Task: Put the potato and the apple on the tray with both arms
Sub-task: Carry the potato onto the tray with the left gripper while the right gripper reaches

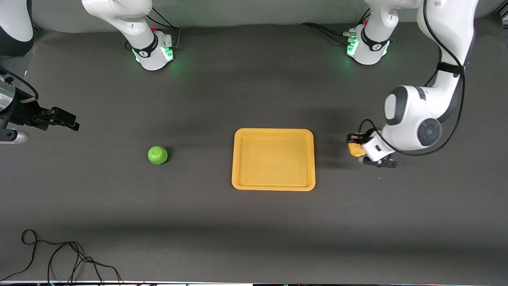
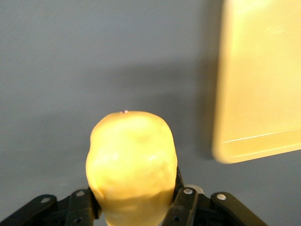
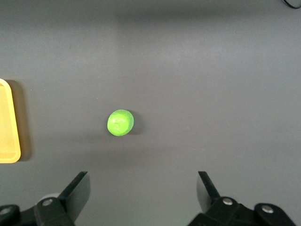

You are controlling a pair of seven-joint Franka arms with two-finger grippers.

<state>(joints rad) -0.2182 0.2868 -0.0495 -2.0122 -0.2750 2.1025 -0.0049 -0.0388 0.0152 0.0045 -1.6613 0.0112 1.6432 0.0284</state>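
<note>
The yellow-orange potato (image 1: 354,149) is clamped between the black fingers of my left gripper (image 1: 357,147), lifted above the table beside the tray's short edge toward the left arm's end. From the left wrist, the potato (image 2: 131,160) fills the jaws of the left gripper (image 2: 134,200), with the tray (image 2: 258,84) close by. The tray (image 1: 274,131) lies flat mid-table with nothing on it. The green apple (image 1: 157,155) rests on the mat toward the right arm's end. My right gripper (image 1: 63,119) hangs open over that end; the right wrist view shows the apple (image 3: 120,122) ahead of the right gripper (image 3: 143,178).
A dark grey mat covers the table. Loose black cable (image 1: 59,254) lies at the edge nearest the front camera, toward the right arm's end. The two arm bases (image 1: 154,51) (image 1: 367,45) stand along the edge farthest from the front camera. A tray corner (image 3: 7,127) shows in the right wrist view.
</note>
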